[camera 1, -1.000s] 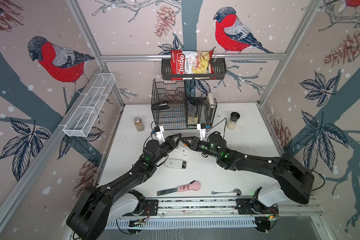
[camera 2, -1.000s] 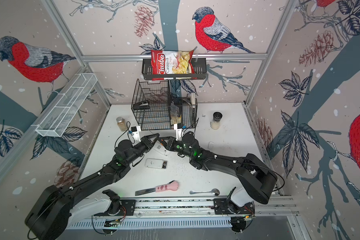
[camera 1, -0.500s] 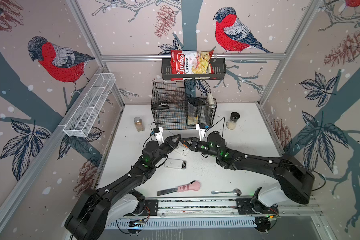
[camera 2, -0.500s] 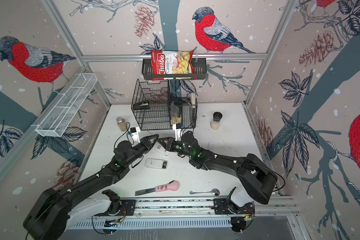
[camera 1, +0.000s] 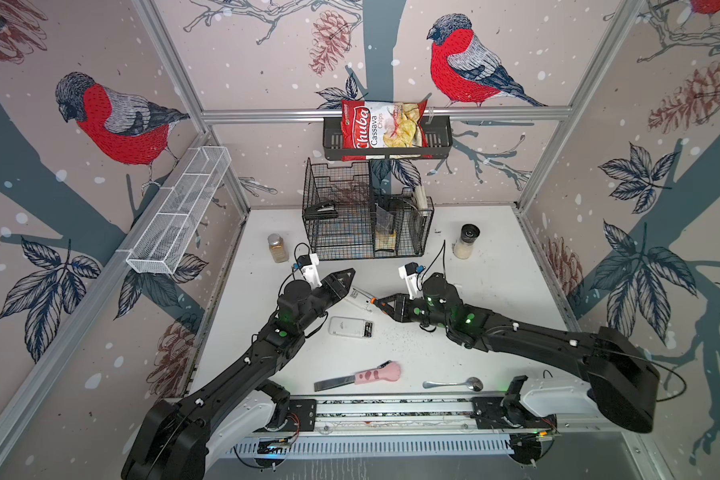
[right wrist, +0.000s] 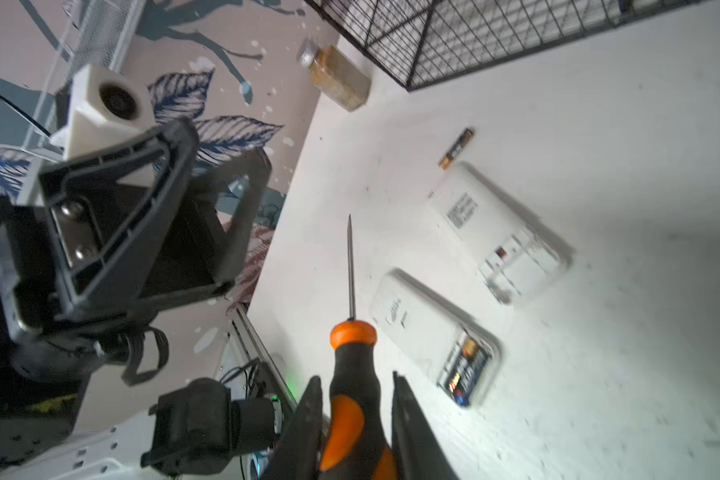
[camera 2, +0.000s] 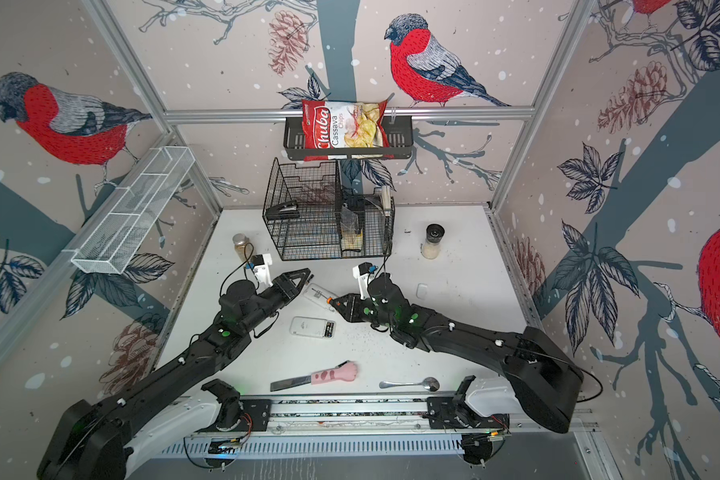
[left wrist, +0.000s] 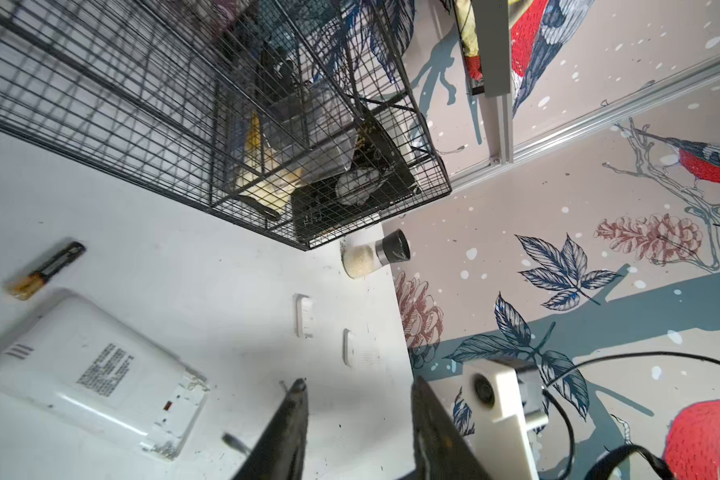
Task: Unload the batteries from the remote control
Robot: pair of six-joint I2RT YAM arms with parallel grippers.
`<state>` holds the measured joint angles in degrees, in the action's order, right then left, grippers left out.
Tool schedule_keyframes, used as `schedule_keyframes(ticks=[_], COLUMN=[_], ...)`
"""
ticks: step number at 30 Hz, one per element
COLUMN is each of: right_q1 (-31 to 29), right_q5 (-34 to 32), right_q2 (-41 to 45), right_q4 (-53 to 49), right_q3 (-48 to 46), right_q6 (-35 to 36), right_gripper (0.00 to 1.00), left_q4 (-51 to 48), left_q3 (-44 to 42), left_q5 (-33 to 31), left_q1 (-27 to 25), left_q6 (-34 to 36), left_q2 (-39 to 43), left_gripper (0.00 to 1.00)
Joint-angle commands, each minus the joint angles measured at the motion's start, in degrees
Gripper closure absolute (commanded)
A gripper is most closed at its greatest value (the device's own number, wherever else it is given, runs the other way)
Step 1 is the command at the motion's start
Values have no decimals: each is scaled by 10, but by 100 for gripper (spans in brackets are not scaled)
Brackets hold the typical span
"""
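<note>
My left gripper point(left wrist: 356, 386) hung partly open and empty over the white table point(camera 1: 495, 291). My right gripper point(right wrist: 356, 378) was clamped on the screwdriver point(right wrist: 352, 332) by its handle. A loose battery point(left wrist: 44, 269) lay apart from the left fingertips, just beside the end of the emptied remote point(left wrist: 92, 374). The second remote point(right wrist: 416, 328) held two batteries point(right wrist: 466, 370) in its open compartment. A second earlier the left jaws had been less open. A wire basket point(camera 1: 350, 216) stood behind, with bird-print walls point(camera 1: 121, 124) around.
</note>
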<state>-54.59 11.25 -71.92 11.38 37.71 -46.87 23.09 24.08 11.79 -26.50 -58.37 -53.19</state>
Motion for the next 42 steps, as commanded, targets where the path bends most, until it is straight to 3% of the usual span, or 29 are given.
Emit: schedule_keyframes(ticks=[1,8,19,28,42], right_q1=[-6,-29,-80,-78,-19], right_q5=[-28,-27,20,28,31], right_q2=[42,71,7,-48,-59], right_q4=[-103,-179,-194,-169,-115], right_q3=[-10,-17,6,6,-9], right_q6=[23,11,-3,-5,4], right_gripper=[100,100,100,100,100], left_q4=[-86,-154,-196,-215,-230], left_q3=[3,24,42,33,36], left_q5=[-2,15,18,12,9], left_q1=[13,21,21,21,21], left_q6=[36,69,113,130,140], left_q2=[8,-60,-148,-165,-164], left_gripper=[62,75,77,66,54])
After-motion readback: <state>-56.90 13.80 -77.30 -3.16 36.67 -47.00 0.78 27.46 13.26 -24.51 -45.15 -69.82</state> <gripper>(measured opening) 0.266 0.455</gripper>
